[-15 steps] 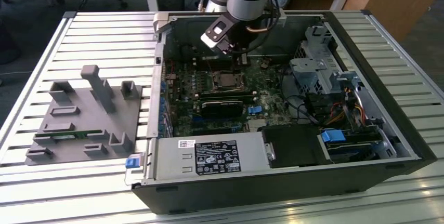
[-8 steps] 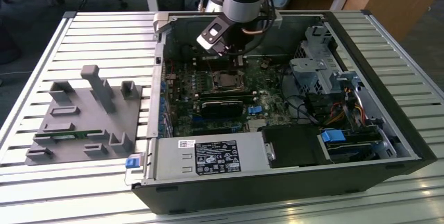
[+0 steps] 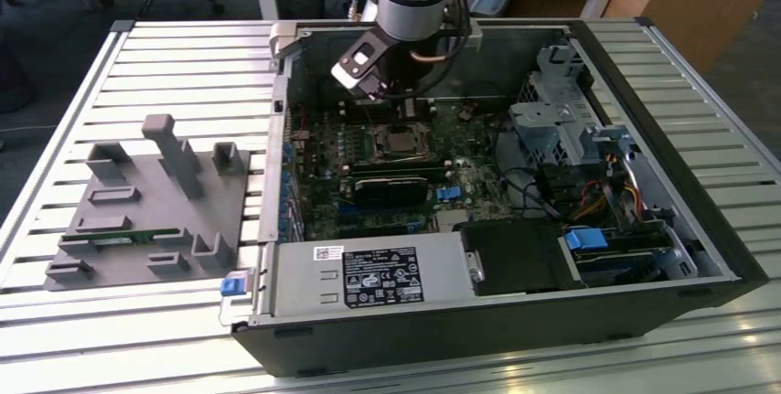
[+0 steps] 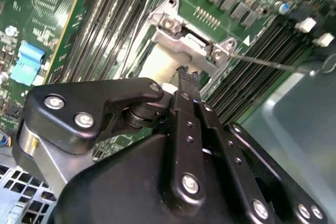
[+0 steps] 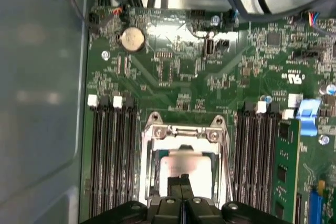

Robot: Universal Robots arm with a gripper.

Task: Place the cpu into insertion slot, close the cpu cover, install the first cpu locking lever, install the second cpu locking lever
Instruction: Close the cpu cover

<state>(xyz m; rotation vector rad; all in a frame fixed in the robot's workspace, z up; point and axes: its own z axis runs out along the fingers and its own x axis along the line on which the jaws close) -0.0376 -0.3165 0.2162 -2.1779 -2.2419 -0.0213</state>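
- Hovering low over the small square dark socket with its silver rim [image 3: 397,143], the black two-finger claw [image 5: 183,181] has its tips pinched together with nothing between them.
- Seated in that socket is the flat square chip with the dull silver top [image 5: 186,165], and the thin silver frame plate [image 5: 181,132] looks folded down around it.
- Best to push on the frame, straight down, never on the chip.
- Tight quarters: long black memory slots [image 5: 110,150] flank both sides, and the grey case wall [image 5: 42,103] is near.
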